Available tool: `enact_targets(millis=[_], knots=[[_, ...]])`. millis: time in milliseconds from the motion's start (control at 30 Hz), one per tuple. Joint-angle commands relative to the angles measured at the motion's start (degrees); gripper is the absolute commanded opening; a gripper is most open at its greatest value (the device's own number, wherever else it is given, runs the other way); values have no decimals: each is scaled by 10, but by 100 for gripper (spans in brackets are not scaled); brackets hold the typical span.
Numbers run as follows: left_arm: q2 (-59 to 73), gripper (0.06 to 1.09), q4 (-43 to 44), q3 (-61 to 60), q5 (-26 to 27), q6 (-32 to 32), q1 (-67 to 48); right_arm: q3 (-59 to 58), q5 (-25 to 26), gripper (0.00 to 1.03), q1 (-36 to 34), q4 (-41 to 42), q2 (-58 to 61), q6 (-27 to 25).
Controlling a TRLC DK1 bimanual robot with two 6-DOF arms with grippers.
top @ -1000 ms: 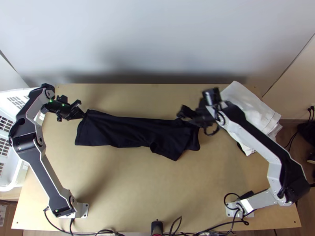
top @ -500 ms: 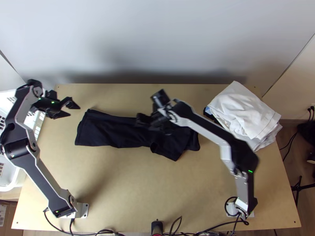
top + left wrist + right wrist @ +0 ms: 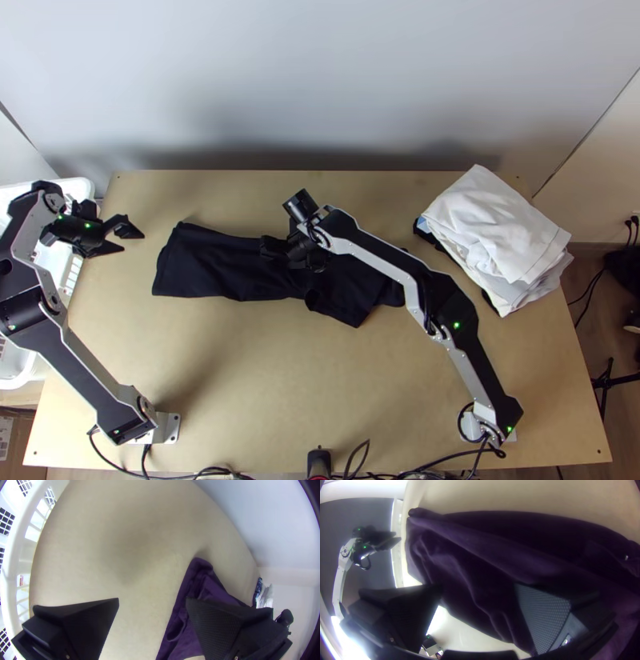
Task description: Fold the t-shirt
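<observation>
The pale wooden table has a dark shirt lying across it in a long, rumpled strip. Over the shirt is the right claw, spread wide, gripping nothing. The left claw, wide open and empty, hangs near the white basket.

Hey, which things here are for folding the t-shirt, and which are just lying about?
For the job:
Dark T-shirt, lying in a long strip
Left gripper, open beside the shirt
Right gripper, open over it

Lying about:
White plastic basket, left
Pile of white cloths, right
</observation>
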Motion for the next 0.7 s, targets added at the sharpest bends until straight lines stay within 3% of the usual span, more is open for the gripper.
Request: enact_targets(millis=[0,67,233,433,667], knots=[[3,103,-14,-38,23,12,-19,12,-1,97,-9,-1,18,1],[5,103,-16,-43,27,16,-27,13,-1,97,-9,-1,17,0],[29,103,-44,-43,127,18,-23,13,-1,97,-8,-2,16,1],[54,101,-128,-40,216,89,-26,15,-1,97,-8,-8,15,-1],[78,97,-154,-41,264,108,-45,24,-1,97,-12,-10,18,-1]])
